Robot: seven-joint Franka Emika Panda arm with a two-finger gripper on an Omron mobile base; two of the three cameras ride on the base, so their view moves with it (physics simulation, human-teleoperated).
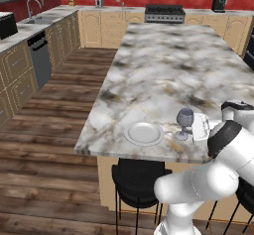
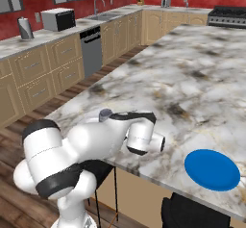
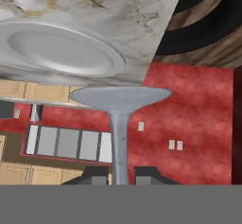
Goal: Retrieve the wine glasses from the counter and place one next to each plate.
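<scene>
One of the wine glasses (image 1: 185,122) is held upright in the air near the front edge of the marble counter (image 1: 163,65), just right of the white plate (image 1: 144,133). My gripper (image 1: 191,130) reaches it from the right and is shut on the thin stem. The hand view is rolled upside down. In it, the glass (image 3: 118,124) has its round foot well above the counter (image 3: 94,10), beside the white plate (image 3: 61,53). The dark fingertips (image 3: 97,175) of the gripper (image 3: 118,174) flank the stem. The blue plate (image 2: 212,169) lies further right along the counter edge.
Black stools (image 1: 136,175) (image 2: 192,212) stand under the counter's front edge, below the plates. Wooden floor lies to the left, then a cabinet run with a dishwasher (image 1: 39,58) and a sink (image 1: 37,18). A stove (image 1: 164,13) sits at the back wall.
</scene>
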